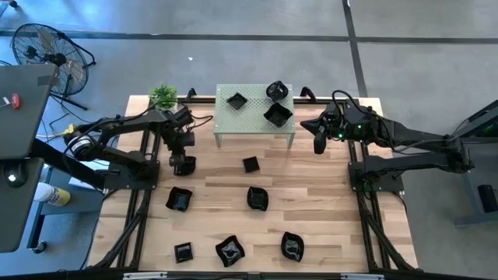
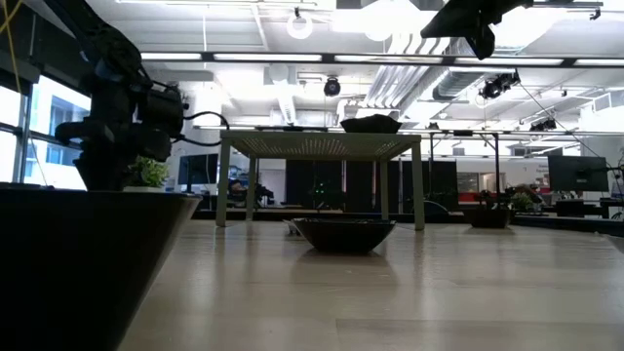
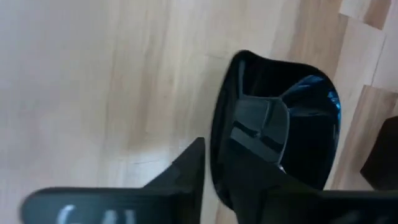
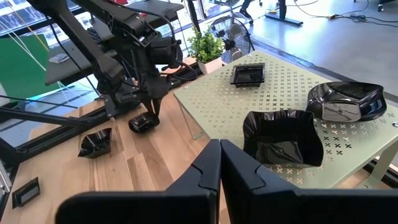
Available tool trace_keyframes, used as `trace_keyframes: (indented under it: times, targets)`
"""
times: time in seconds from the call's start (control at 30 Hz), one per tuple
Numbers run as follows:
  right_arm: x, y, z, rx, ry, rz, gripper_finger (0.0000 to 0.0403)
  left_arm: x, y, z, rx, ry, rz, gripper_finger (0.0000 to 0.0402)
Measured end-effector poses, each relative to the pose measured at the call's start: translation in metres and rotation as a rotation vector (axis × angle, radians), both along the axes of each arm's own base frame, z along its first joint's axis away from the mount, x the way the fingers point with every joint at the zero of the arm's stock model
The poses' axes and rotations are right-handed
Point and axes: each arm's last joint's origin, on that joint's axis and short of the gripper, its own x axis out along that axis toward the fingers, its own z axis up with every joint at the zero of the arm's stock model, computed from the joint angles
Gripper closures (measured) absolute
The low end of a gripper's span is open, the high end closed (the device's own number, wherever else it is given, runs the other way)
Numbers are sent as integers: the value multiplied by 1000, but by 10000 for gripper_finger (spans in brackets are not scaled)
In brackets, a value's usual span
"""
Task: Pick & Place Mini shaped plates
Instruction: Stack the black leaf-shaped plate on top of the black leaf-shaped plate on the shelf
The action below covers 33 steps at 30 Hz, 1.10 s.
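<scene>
Plates lie scattered on the wooden surface (image 1: 311, 194); left gripper (image 1: 184, 164) straddles one plate's (image 3: 280, 130) rim, fingers slightly apart. Right gripper (image 1: 319, 142) hovers closed beside the small perforated table (image 1: 233, 118).

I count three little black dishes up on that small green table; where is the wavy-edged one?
In the high view, the wavy-edged dish sits at the green table's back right corner.

We find bare wood right of the small green table (image 1: 255, 117); three dishes (image 1: 278, 114) crowd its top, and seven more dot the boards before it.
</scene>
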Motion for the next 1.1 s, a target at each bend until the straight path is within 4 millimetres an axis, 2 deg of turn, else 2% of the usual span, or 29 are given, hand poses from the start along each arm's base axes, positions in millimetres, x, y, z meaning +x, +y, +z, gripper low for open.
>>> trace_keyframes:
  times: [0.13,0.5,0.7,0.9,1.1]
  targets:
    - [0,0,0,0,0,0,402,0,0,4,7,-29,-1,395]
    - [0,0,0,3,-2,-1,402,-1,-1,42,123,-112,19,400]
    - [0,1,3,28,-27,11,402,-5,-3,87,171,-149,82,401]
    - [5,0,0,77,-20,3,402,-9,-15,140,-3,-377,301,401]
    - [31,-5,-4,134,-23,6,402,4,-19,175,-25,-682,699,401]
